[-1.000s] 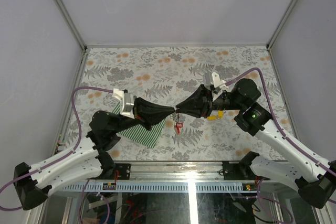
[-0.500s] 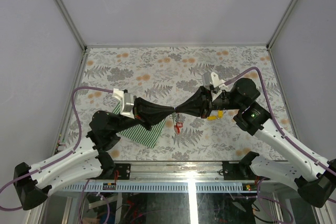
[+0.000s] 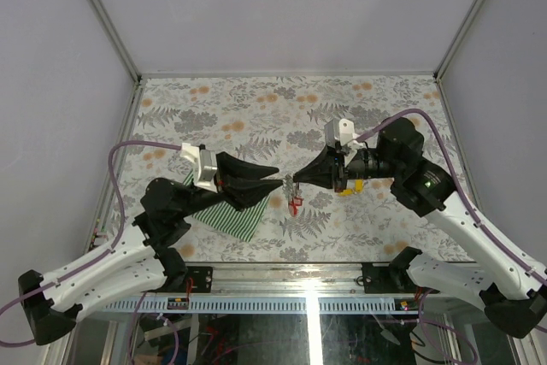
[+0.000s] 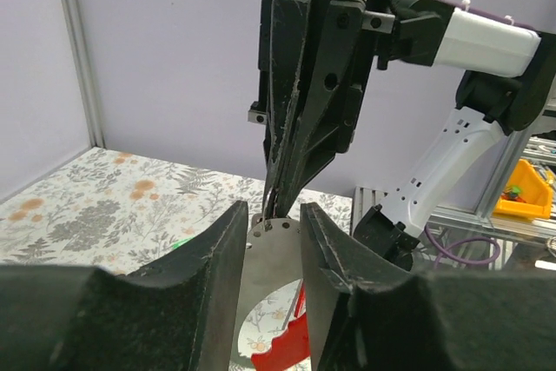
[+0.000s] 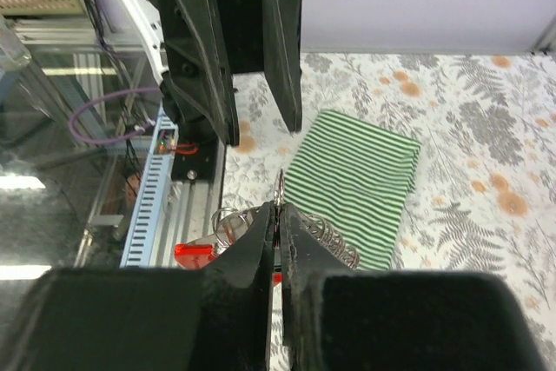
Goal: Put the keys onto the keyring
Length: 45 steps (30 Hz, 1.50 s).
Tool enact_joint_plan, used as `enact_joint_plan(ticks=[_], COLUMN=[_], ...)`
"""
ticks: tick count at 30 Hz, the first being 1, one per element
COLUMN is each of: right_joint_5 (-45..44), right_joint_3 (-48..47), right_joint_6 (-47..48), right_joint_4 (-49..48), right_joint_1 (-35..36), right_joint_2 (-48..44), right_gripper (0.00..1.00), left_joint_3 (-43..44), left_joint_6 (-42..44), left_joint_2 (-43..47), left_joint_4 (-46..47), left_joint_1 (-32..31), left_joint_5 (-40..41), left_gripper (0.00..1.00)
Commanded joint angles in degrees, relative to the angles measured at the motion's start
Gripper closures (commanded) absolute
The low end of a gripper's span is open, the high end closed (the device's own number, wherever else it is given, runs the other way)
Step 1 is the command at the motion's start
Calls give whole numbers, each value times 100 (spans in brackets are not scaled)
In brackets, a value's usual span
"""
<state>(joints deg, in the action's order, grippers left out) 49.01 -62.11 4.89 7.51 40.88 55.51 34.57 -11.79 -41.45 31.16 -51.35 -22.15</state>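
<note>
The keyring [image 3: 291, 184] is a thin grey loop with a red tag [image 3: 294, 204] hanging under it, held above the table centre. My right gripper [image 3: 293, 182] is shut on its edge; in the right wrist view the loop [image 5: 279, 190] stands up from the closed fingertips, with the red tag [image 5: 193, 250] and a wire coil [image 5: 334, 245] below. My left gripper [image 3: 278, 179] is open facing it; in the left wrist view the grey ring [image 4: 274, 249] sits beyond the spread fingers [image 4: 228, 241]. A yellow key [image 3: 347, 191] lies under the right arm, partly hidden.
A green-and-white striped cloth [image 3: 229, 213] lies under the left arm and shows in the right wrist view [image 5: 352, 175]. A small green spot [image 4: 180, 241] lies on the floral tabletop. The table's metal front rail [image 3: 282, 275] runs along the near edge.
My left gripper has opened and its fingers now stand apart just short of the keyring. My right gripper keeps hold of the ring; the right arm has shifted slightly.
</note>
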Motion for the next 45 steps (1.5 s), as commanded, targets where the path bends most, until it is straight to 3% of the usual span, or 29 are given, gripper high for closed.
enact_joint_plan(ticks=[1,13,23,37,45], right_joint_5=[-468,-1243,-2213,-3212,-3257], right_joint_3=[-686,-1790,-2688,-3747,-3914], right_joint_6=[949,1672,1893,1949,1984], right_joint_4=[1372,3544,5057,6040,6182], right_joint_1=[-1,19,569,1548,1751], right_joint_2=[9,379,1048,1869,2037], right_gripper=[100,100,100,100,100], left_joint_3=[344,707,672,568,652], left_joint_6=[363,580,584,953,951], left_joint_2=[155,-286,-632,-879,-1017], left_joint_4=[-655,-1373,-951,-995,-892], left_joint_1=[-7,-7,-6,-9,-6], left_joint_5=[217,-65,-426,-1534,-1518], left_gripper=[67,65,65,65,64])
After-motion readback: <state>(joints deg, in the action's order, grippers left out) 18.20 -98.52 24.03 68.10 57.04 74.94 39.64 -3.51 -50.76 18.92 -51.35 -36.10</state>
